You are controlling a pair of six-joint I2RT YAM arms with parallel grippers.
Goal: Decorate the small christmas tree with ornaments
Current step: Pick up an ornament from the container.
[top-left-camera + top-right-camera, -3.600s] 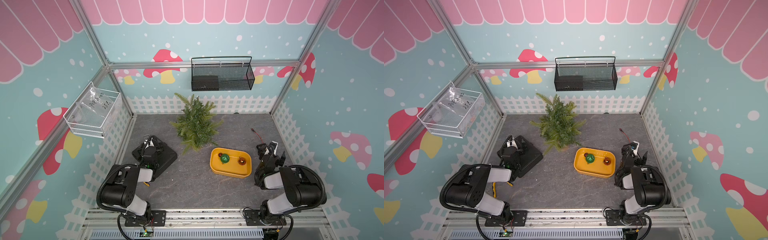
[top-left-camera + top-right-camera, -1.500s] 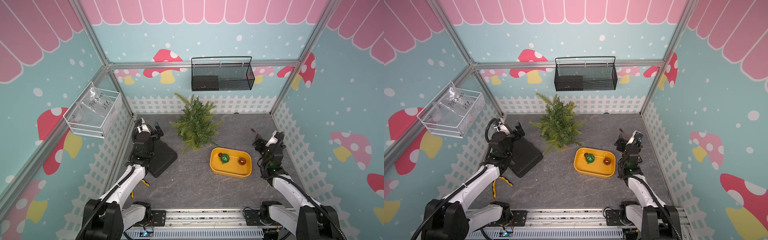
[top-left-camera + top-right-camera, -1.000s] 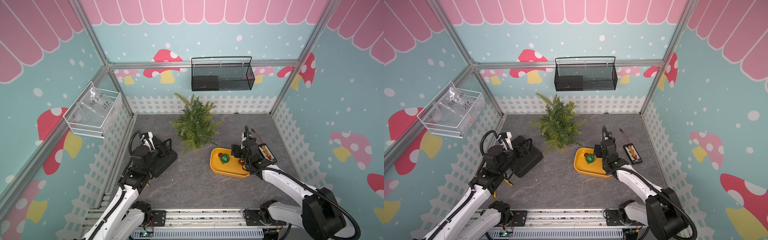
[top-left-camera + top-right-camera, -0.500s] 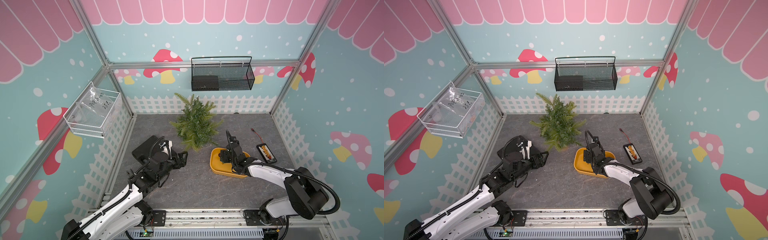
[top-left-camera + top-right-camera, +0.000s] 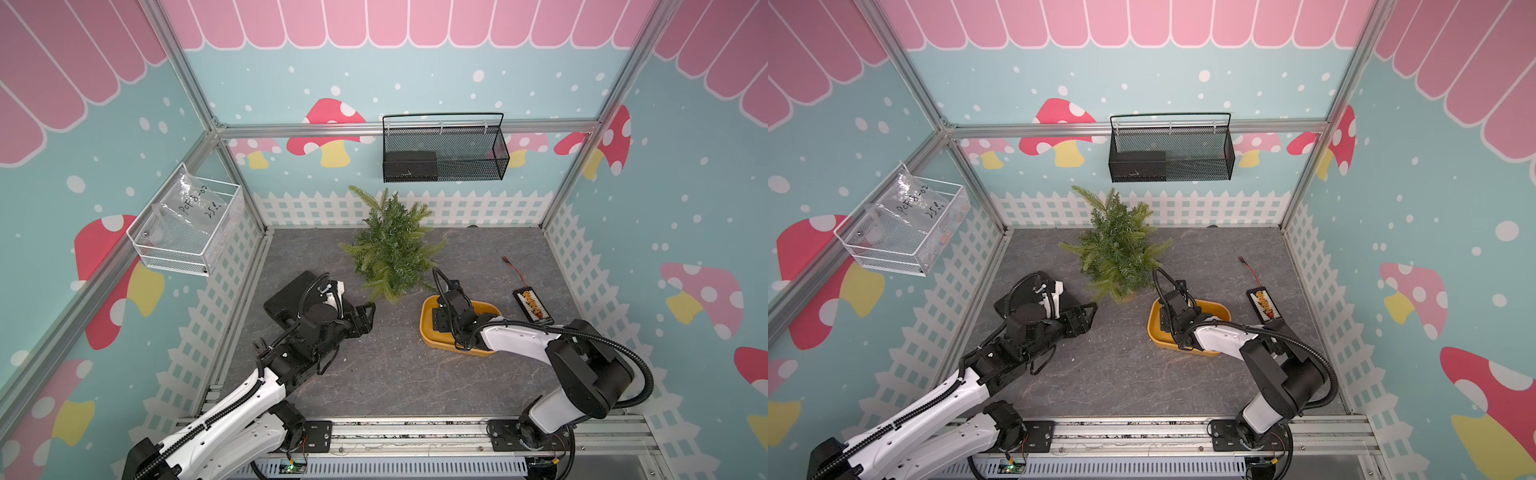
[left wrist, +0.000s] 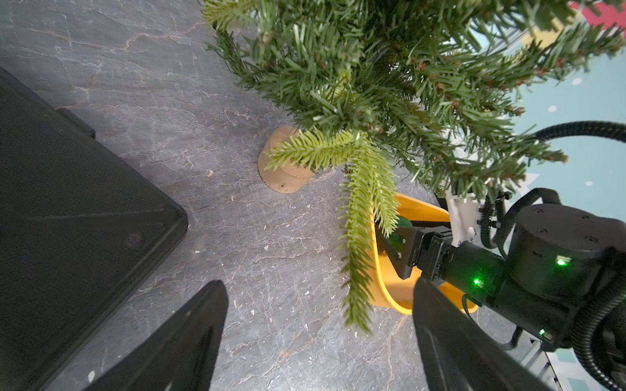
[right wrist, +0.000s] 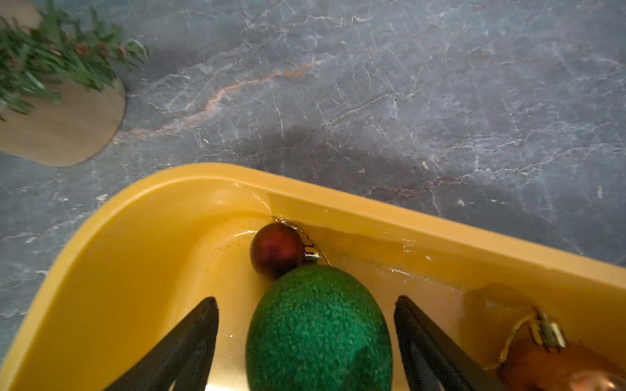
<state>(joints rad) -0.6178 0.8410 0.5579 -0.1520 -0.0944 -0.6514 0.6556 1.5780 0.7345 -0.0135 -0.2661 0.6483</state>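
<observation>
Yellow plastic tray holds all three: glittery green ball, small red ball, orange-gold ball. Nothing is hung, so I judge the task to be at its very start — first pick not yet made, three hangs left.

Right fingers are spread wide inside the tray, one on each side of the green ball with a gap showing on both sides. They straddle it and grip nothing. Looks like the grasp step on that ball.

Left fingers are also wide apart and empty, hovering over the desk between the black case and the tree's lowest branches.

Small christmas tree stands upright at the back middle of the desk on a round wooden base, just beside the tray. One low branch droops in front of the tray rim in the left wrist view. Its needles are bushy and green, and every visible branch is bare.

- Green ball: rough glitter skin, touching the red ball; its cap and loop are hidden.
- Red ball: gold cap, thin gold thread lying against the tray wall.
- Orange-gold ball: gold cap with a cord loop, only partly in frame.

In both top views the right arm covers the balls.
</observation>
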